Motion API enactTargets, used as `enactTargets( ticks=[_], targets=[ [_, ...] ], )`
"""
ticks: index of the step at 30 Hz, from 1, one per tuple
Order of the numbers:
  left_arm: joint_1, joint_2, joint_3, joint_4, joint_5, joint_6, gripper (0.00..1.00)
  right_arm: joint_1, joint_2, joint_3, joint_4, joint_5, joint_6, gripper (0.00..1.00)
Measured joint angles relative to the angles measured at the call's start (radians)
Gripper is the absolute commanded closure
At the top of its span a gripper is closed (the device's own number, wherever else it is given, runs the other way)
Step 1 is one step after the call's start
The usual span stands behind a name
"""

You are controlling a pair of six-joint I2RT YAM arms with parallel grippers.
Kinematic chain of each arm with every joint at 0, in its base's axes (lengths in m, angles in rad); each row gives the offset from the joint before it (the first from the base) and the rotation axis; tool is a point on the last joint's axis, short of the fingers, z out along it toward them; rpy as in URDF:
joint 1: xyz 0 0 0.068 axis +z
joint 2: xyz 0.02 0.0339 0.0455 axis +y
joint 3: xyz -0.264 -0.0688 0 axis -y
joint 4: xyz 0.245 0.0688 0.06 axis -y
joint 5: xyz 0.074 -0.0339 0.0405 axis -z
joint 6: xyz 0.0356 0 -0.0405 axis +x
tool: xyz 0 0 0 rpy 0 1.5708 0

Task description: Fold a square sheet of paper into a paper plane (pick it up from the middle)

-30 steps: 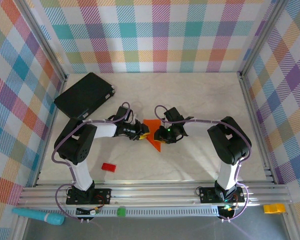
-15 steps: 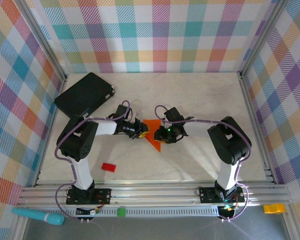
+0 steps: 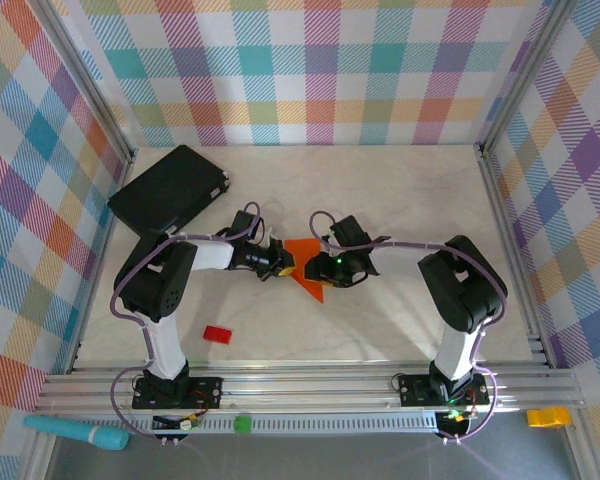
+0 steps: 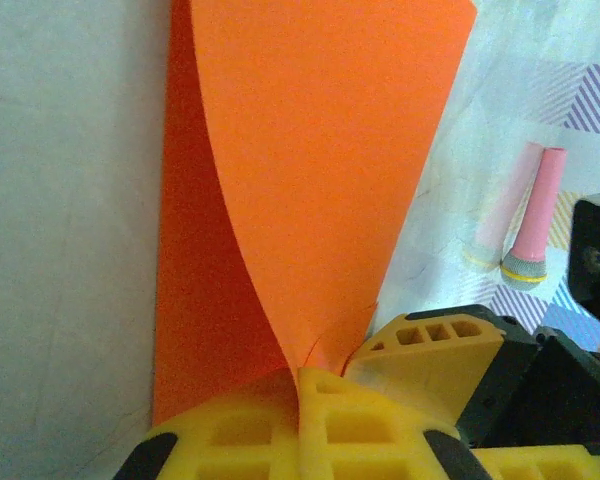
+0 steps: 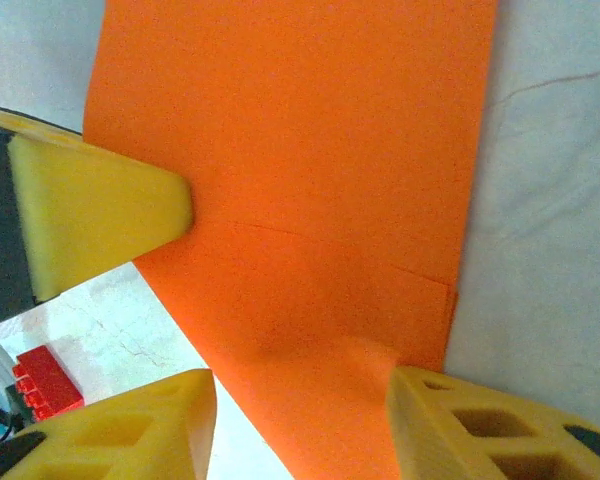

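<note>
From above, the creased orange sheet of paper point(image 3: 307, 262) lies mid-table between both grippers, barely shifted from a second ago. The left gripper point(image 3: 284, 262) has closed at the sheet's left edge, and the right gripper point(image 3: 321, 270) has spread wider. Left wrist: its yellow fingers point(image 4: 240, 440) press together, pinching the sheet's edge. Right wrist: its fingers point(image 5: 130, 425) stand apart with the sheet between them, unclamped.

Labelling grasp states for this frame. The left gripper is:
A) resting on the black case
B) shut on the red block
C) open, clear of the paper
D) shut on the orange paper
D: in the left wrist view the left gripper is closed on the near edge of the orange paper; the red block lies well apart from it.
</note>
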State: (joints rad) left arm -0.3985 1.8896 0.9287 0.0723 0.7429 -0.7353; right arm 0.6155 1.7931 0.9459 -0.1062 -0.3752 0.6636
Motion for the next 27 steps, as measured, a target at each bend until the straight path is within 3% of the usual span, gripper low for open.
enactTargets(
  ticks=[6, 11, 16, 20, 27],
  targets=[
    [0.000, -0.038, -0.004, -0.024, -0.047, -0.008, 0.98, -0.006, -0.134, -0.068, 0.030, 0.081, -0.113, 0.35],
    [-0.012, -0.126, -0.009, -0.060, -0.137, -0.031, 0.99, -0.006, -0.255, -0.104, 0.091, 0.148, -0.225, 0.42],
    [-0.042, -0.166, -0.009, -0.101, -0.237, -0.065, 0.99, 0.003, -0.267, -0.122, 0.127, 0.201, -0.308, 0.46],
    [-0.080, -0.166, -0.008, -0.138, -0.296, -0.095, 0.99, 0.065, -0.264, -0.136, 0.131, 0.259, -0.366, 0.47],
    [-0.105, -0.166, -0.002, -0.156, -0.349, -0.142, 0.99, 0.191, -0.179, -0.117, 0.128, 0.359, -0.420, 0.58]
  ],
)
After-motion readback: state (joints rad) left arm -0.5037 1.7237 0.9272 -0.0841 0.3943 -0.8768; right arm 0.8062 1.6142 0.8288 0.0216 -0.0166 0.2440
